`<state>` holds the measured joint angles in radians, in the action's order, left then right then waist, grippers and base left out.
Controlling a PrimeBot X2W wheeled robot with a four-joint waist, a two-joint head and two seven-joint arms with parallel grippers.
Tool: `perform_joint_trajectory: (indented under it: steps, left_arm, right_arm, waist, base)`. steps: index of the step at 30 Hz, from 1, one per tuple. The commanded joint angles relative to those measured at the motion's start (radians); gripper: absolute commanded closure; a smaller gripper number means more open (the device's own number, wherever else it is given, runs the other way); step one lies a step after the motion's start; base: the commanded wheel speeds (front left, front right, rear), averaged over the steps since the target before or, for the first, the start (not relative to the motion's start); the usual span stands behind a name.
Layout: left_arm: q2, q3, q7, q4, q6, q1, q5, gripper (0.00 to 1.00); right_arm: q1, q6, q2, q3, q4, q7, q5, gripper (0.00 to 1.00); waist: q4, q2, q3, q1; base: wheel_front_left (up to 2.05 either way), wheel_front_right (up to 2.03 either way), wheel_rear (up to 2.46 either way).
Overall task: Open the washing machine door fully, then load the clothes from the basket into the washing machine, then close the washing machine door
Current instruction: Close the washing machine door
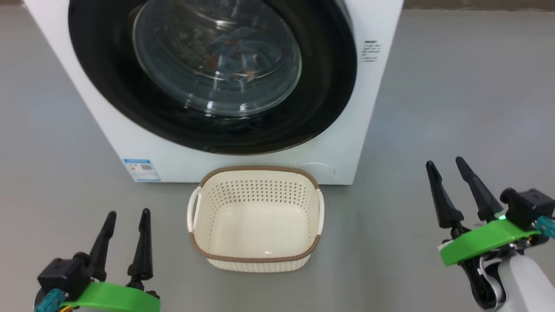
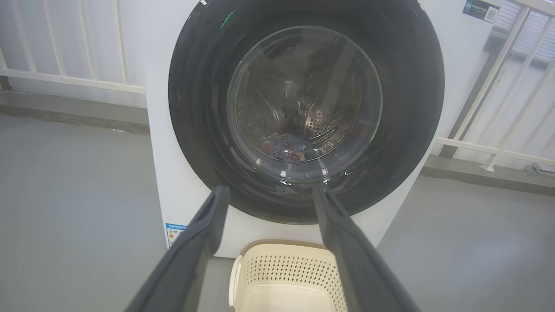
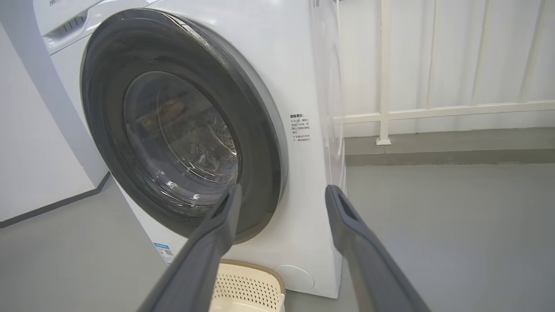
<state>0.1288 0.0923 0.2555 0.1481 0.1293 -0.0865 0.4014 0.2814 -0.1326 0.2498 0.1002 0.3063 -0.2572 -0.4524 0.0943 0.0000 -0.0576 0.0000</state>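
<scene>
The white washing machine [image 1: 143, 143] stands straight ahead with its round black-rimmed door [image 1: 108, 86] shut flat against the front. Behind the glass bowl the blue printed clothes [image 1: 232, 65] lie inside the drum, also seen as clothes [image 2: 288, 147] low in the drum. On the floor before the machine sits the cream perforated basket [image 1: 256, 260], nothing inside it. My left gripper [image 1: 128, 212] is open at the lower left, holding nothing. My right gripper [image 1: 445, 162] is open at the right, well clear of the door, its fingers bare.
Grey floor [image 1: 455, 86] spreads to both sides of the machine. A white railing [image 3: 433, 113] runs behind at the right and a white wall [image 3: 34, 151] stands left of the machine. A blue label [image 1: 142, 170] marks the machine's lower left corner.
</scene>
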Motion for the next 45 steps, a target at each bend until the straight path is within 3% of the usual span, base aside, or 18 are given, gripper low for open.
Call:
perform_joint_trajectory:
  steps: [1,17,45]
  left_arm:
    - [0.024,-0.03,0.006,-0.029,0.001,-0.008,0.01,0.0]
    - [0.027,-0.046,0.006,-0.031,0.001,0.024,0.0,0.0]
    - [0.028,-0.041,0.006,-0.028,0.001,0.014,-0.021,0.0]
  right_arm:
    - [-0.015,0.002,-0.003,0.008,-0.039,-0.005,0.001,0.0]
    - [-0.143,0.002,-0.032,-0.048,-0.101,-0.005,0.053,0.0]
    - [-0.147,0.002,-0.064,-0.055,-0.084,-0.005,0.087,0.0]
  waist:
    - [-0.043,0.0,0.038,0.0]
    - [-0.101,0.0,0.061,0.0]
    - [-0.088,0.0,0.052,0.0]
  base:
    - [0.0,0.0,0.0]
    - [0.0,0.0,0.0]
    - [0.0,0.0,0.0]
